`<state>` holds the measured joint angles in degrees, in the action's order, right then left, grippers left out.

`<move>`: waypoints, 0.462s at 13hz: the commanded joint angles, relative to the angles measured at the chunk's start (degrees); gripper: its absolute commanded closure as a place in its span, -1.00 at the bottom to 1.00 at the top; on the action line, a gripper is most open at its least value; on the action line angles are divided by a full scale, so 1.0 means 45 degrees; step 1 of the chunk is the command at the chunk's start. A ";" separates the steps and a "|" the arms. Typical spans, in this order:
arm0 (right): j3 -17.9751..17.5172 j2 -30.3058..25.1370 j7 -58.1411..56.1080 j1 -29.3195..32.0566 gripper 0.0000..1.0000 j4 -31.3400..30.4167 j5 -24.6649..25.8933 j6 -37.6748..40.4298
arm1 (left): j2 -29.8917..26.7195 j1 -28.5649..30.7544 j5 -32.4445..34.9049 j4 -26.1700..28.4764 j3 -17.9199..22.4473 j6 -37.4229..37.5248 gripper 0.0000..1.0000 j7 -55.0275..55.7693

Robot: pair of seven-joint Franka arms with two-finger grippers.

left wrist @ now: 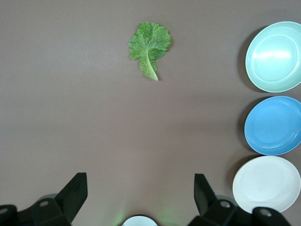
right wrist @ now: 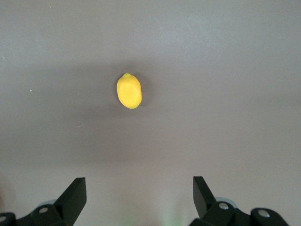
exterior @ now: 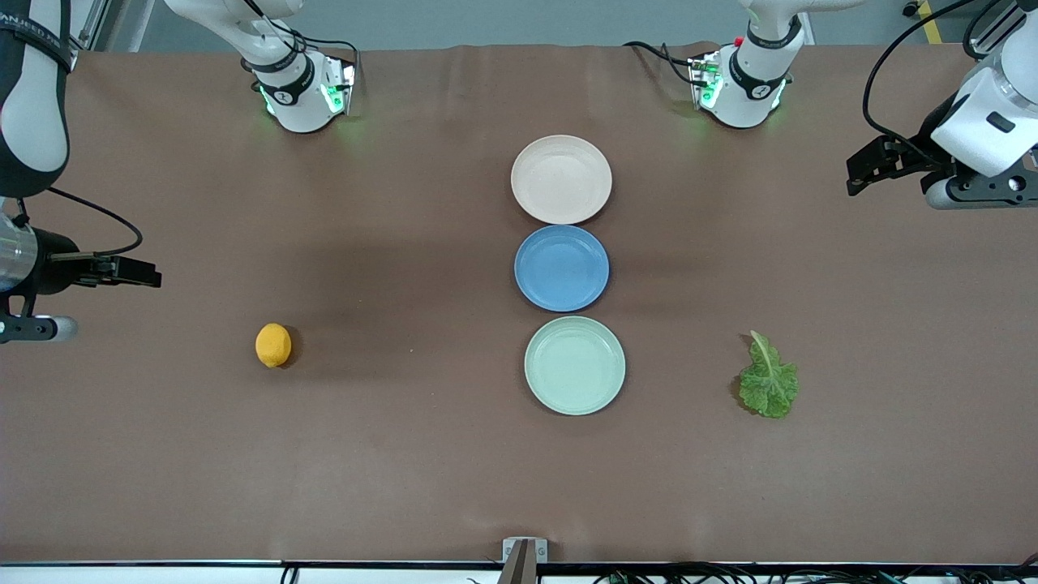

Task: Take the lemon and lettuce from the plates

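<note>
I see the brown table (exterior: 405,470) with three bare plates in a row: beige-pink plate (exterior: 561,178), blue plate (exterior: 561,268), mint plate (exterior: 574,365) nearest the front camera. The left gripper (left wrist: 141,195) and right gripper (right wrist: 140,195) hang wide open and empty over opposite table ends. The lettuce (exterior: 768,380) lies on the table toward the left arm's end, the lemon (exterior: 273,345) toward the right arm's.

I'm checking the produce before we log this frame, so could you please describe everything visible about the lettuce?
The lettuce is one crinkled green leaf, fan-shaped, with a pale central rib ending in a short stem. It lies flat on the brown table, on no plate, toward the left arm's end, beside the mint green plate. The stem points toward the robots' bases. Nothing else touches it.
</note>
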<state>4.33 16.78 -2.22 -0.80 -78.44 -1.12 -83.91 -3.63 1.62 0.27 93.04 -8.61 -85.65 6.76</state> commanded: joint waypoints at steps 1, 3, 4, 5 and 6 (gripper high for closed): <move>-0.0201 -0.1729 0.0200 0.0256 -1.00 -0.1972 0.0074 -0.0917 | -0.0190 0.0030 -0.0080 0.0028 -0.0059 -0.0030 -1.00 -0.0017; -0.0201 -0.2904 0.0160 0.0275 -1.00 -0.3597 0.0152 -0.1936 | -0.0209 0.0030 -0.0080 0.0028 -0.0117 -0.0029 -1.00 -0.0017; -0.0201 -0.3141 0.0160 0.0236 -1.00 -0.3855 0.0191 -0.1997 | -0.0210 0.0030 -0.0080 0.0028 -0.0117 -0.0029 -1.00 -0.0017; -0.0240 -0.3259 0.0160 0.0275 -1.00 -0.3896 0.0191 -0.1940 | -0.0210 0.0030 -0.0080 0.0028 -0.0117 -0.0029 -1.00 -0.0017; -0.0260 -0.3377 0.0141 0.0275 -1.00 -0.3916 0.0191 -0.1881 | -0.0210 0.0030 -0.0080 0.0008 -0.0137 -0.0029 -1.00 0.0002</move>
<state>4.31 5.45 -2.18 -0.44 -91.67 -1.11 -90.88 -3.67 1.57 0.27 93.00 -8.88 -85.65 6.76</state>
